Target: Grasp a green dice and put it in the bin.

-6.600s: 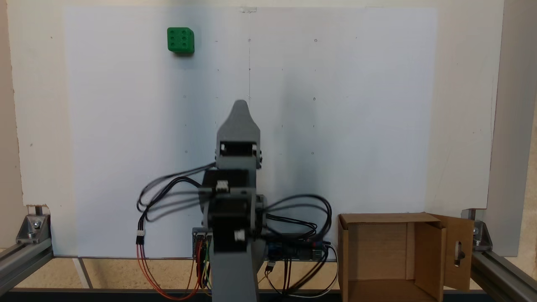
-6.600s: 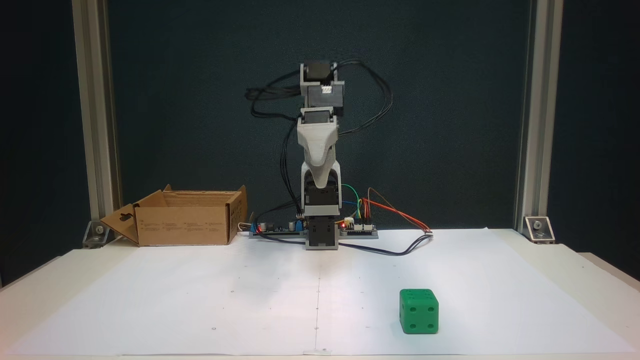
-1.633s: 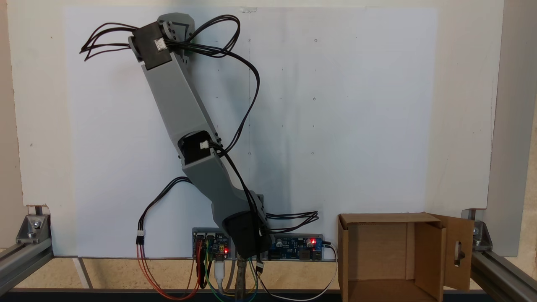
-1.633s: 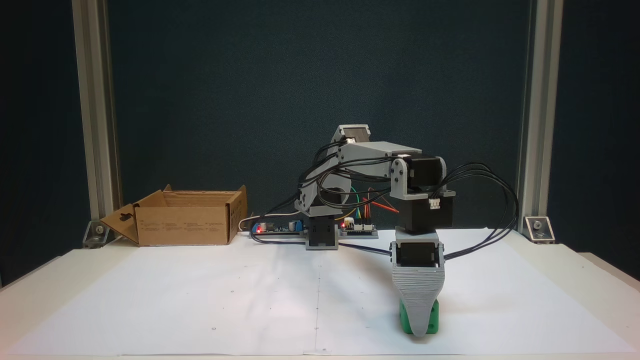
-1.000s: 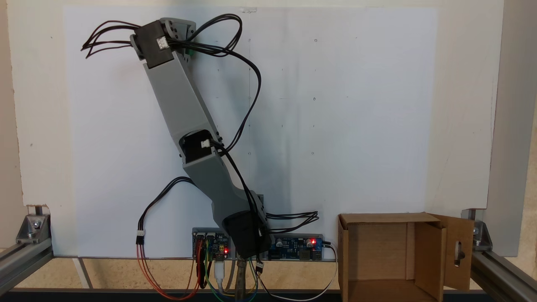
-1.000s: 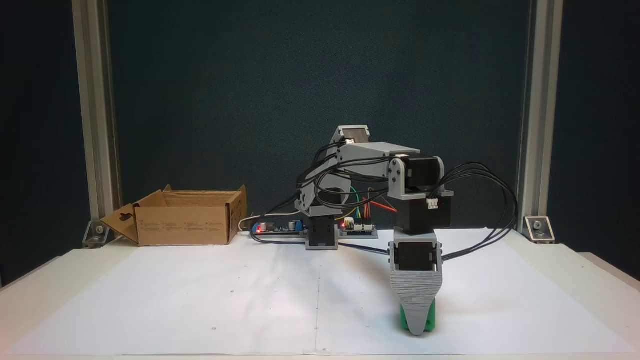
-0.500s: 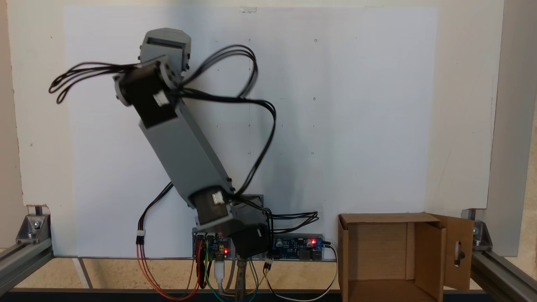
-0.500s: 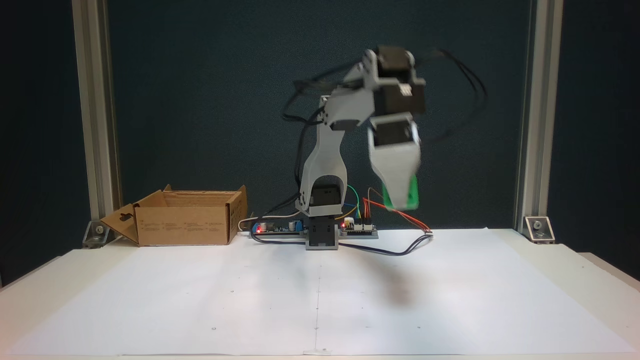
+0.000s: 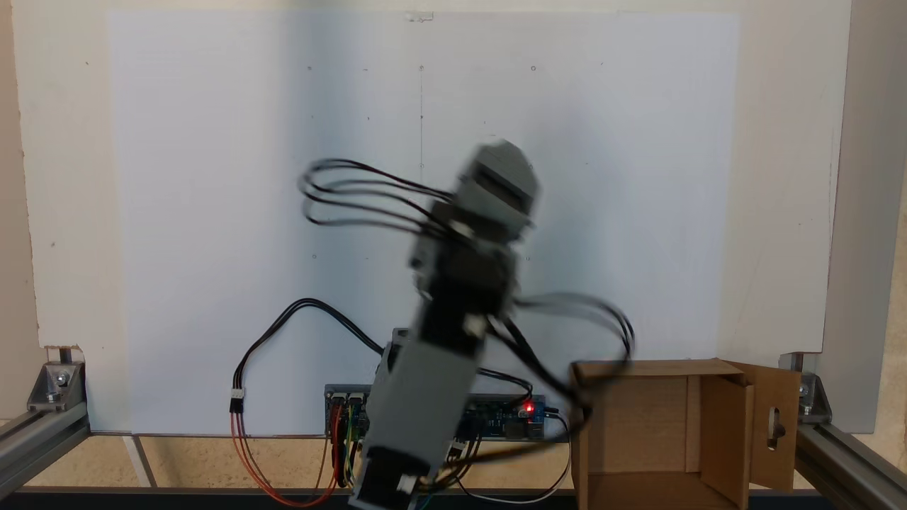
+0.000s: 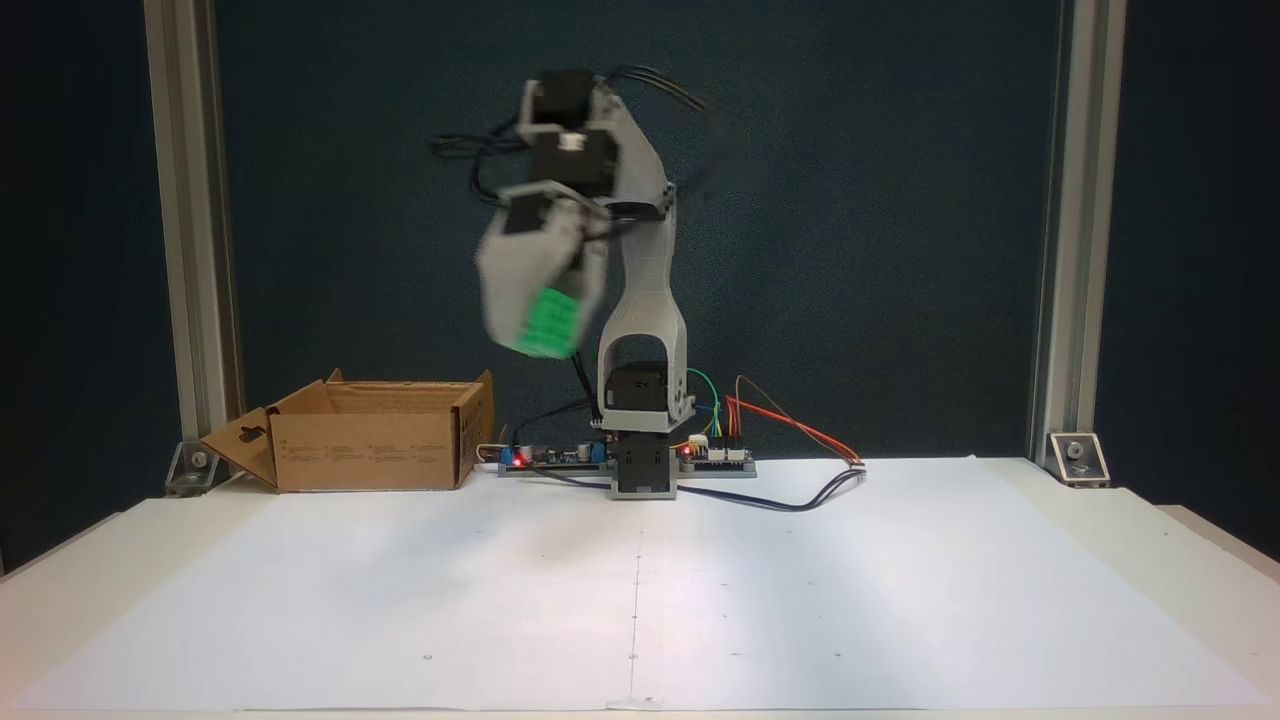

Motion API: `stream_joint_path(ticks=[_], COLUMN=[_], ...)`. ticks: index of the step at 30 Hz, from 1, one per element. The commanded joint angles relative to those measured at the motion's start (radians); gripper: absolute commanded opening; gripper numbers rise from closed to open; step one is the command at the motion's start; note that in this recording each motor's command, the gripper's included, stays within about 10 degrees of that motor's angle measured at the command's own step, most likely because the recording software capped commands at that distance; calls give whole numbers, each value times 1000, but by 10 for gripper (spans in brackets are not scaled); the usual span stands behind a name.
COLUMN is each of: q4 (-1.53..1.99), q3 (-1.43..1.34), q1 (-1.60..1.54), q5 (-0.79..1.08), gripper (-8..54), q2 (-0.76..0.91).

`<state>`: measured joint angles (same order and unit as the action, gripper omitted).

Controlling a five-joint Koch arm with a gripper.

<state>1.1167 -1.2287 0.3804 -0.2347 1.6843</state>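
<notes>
Green shows between the blurred grey jaws of the hand (image 10: 540,325), which is clamped on the green dice (image 10: 548,322) and carries it high in the air, well above the surface (image 10: 90,560). Seen from the front fixed view, the dice hangs to the left of the arm's upright column and above and to the right of the bin (image 10: 372,440), not over its opening. That bin is a brown cardboard box standing at the back left of the white paper sheet (image 10: 640,590) there, its top open and a flap with a keyhole slot sticking out on its left side. In the fixed view from above, the arm (image 9: 453,297) is smeared by motion and leans up from the bottom centre, its wrist housing near the middle of the sheet, with black cables (image 9: 368,195) looping out to the left; the dice is hidden under the arm there. The bin (image 9: 638,425) sits at the bottom right of that view, open and with bare cardboard inside. A circuit board (image 9: 517,418) with a red light lies beside the arm's base.
</notes>
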Motion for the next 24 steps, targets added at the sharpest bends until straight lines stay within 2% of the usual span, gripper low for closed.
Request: stream_joint_path(ticks=[1, 6, 14, 24], q4=[-18, -18, -80, -80], q3=[23, 23, 26, 6], q1=[158, 512, 1096, 1407], q5=[165, 365, 541, 738], gripper=[118, 118, 118, 118], q2=[55, 61, 32, -259])
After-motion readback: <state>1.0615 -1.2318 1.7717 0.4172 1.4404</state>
